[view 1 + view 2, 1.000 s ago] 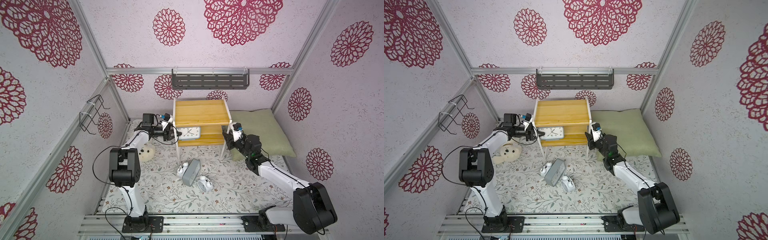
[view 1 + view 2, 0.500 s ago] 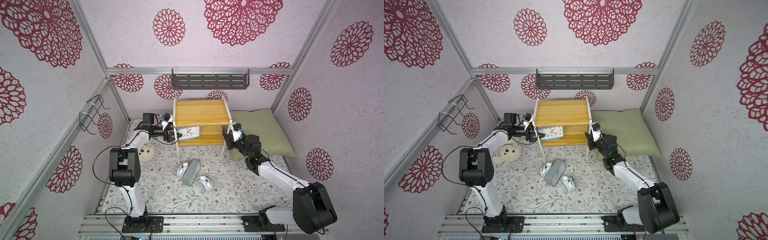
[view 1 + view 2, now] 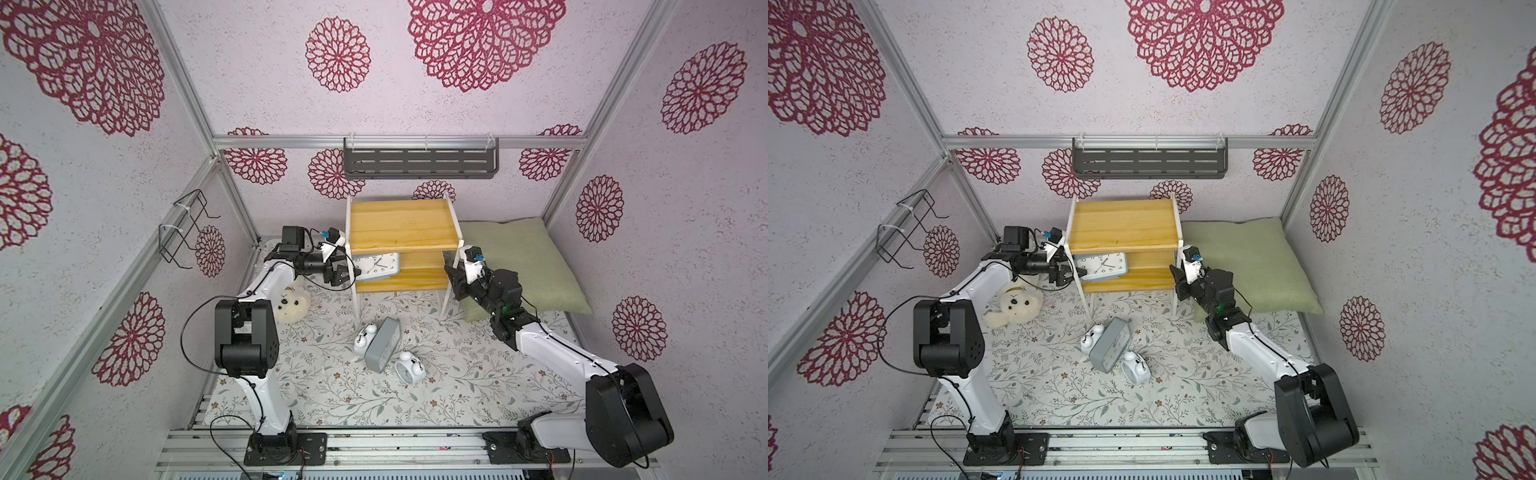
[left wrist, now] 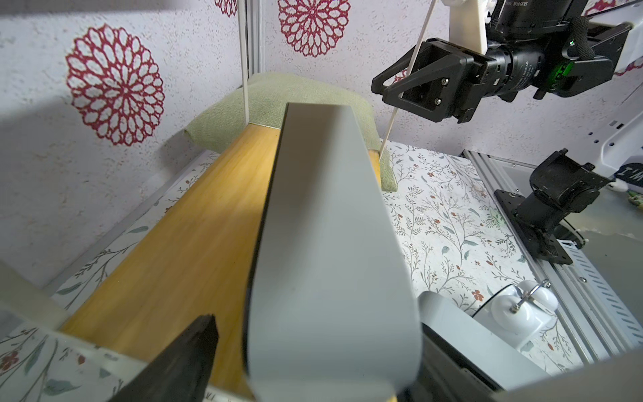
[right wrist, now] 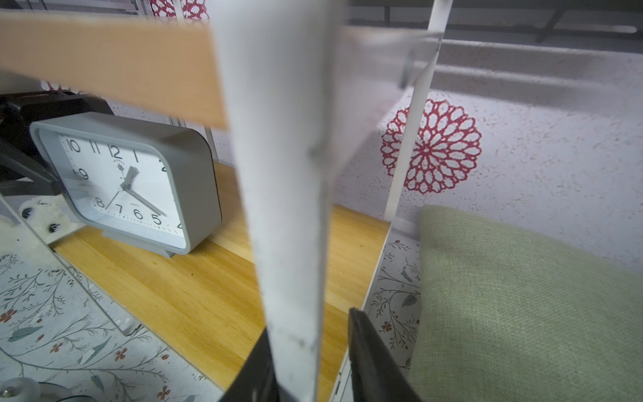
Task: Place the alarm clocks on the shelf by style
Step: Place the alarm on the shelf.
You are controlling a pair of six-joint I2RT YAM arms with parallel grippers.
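One grey clock (image 3: 377,266) stands on the shelf's (image 3: 399,222) lower board, the left gripper (image 3: 347,272) beside it, jaws apart. The right gripper (image 5: 309,365) has its jaws clamped on a white shelf leg (image 5: 288,209) (blurred close up). The other clocks (image 3: 384,347) lie on the counter (image 3: 457,386).

Both top views look down from high above the front rail at nearly the same whole scene, shelf (image 3: 401,224) at the back. The left wrist camera sits very close behind its gripper (image 4: 299,355), facing along the grey clock (image 4: 330,243) toward the right gripper (image 4: 414,83). The right wrist camera looks closely past a white shelf leg (image 5: 288,209) at the same clock.
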